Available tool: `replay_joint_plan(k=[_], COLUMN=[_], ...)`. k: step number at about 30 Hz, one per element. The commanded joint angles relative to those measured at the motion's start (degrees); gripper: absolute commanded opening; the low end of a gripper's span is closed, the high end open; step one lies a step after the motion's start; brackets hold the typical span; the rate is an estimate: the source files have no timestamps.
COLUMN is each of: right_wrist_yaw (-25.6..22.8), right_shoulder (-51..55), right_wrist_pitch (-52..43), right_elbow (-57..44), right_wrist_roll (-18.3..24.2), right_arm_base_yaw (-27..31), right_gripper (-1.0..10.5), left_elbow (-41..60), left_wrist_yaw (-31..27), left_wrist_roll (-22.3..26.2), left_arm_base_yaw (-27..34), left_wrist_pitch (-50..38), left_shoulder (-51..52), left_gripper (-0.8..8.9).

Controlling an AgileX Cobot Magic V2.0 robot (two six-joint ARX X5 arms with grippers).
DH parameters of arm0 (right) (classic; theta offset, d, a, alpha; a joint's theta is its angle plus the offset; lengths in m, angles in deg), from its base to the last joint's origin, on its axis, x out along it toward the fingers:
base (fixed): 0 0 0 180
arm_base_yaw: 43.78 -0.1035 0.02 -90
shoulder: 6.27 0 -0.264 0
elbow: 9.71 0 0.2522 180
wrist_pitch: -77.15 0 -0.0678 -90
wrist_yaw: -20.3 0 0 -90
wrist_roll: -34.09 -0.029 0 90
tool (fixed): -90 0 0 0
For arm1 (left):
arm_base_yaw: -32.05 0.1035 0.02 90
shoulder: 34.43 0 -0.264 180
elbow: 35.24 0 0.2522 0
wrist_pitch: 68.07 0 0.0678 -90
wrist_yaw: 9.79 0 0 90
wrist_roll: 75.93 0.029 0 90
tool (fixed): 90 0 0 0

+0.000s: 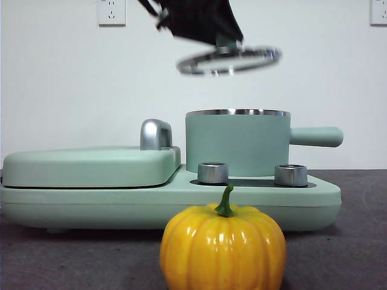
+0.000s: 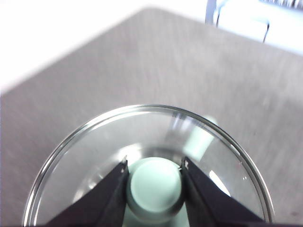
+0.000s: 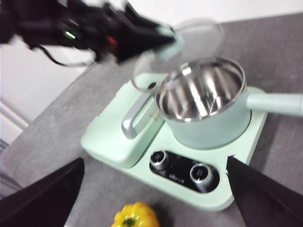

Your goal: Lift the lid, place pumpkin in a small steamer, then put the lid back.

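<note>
My left gripper point(image 2: 155, 163) is shut on the mint-green knob point(image 2: 155, 185) of the clear glass lid point(image 2: 94, 156). It holds the lid point(image 1: 230, 60) tilted in the air, well above the small steamer point(image 1: 236, 145) and slightly off to one side. The steamer's pot point(image 3: 203, 99) stands uncovered on the base, its steel inside bare and its handle point(image 1: 315, 136) pointing right. The yellow-orange pumpkin point(image 1: 222, 248) sits on the table in front of the base. My right gripper point(image 3: 155, 161) hangs open, held back from the base, with the pumpkin point(image 3: 135, 216) ahead of it and well below.
The long mint-green base point(image 1: 121, 202) carries two steel knobs point(image 1: 213, 173) and a flat hinged cover point(image 1: 91, 164) with a steel handle point(image 1: 155, 134) left of the pot. Grey table stretches around it. A white wall with sockets point(image 1: 111, 12) stands behind.
</note>
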Motion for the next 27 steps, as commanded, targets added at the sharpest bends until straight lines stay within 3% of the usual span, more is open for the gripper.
replay_joint_plan(k=[1, 8, 13, 22, 27], right_wrist_yaw=[0.46, -0.55, -3.58, -18.38, -23.12], right_shoulder=[-2.56, -9.33, -15.21, -28.3, -36.13], right_wrist_pitch=[1.53, 5.22, 5.66, 5.44, 5.03], right_elbow=[2.43, 5.25, 5.62, 5.62, 5.62], right_wrist_roll=[-0.13, -0.7, -3.89, -8.66, -10.25], right_arm_base_yaw=[-1.46, -8.94, -16.83, -35.69, -43.82], right_gripper=[4.8, 4.8, 4.8, 4.8, 4.8], left_elbow=[-1.73, -1.73, -1.73, -1.73, -1.73], left_wrist_yaw=[0.0, 0.0, 0.0, 0.0, 0.0], left_wrist_roll=[-0.22, -0.09, -0.09, -0.02, 0.02], left_arm_base_yaw=[0.39, 3.32, 6.36, 11.17, 13.29], left_wrist_pitch=[2.54, 12.41, 17.9, 25.66, 26.36], left_shoulder=[2.43, 9.94, 14.82, 19.96, 20.9], left_gripper=[0.8, 0.8, 0.8, 0.76, 0.5])
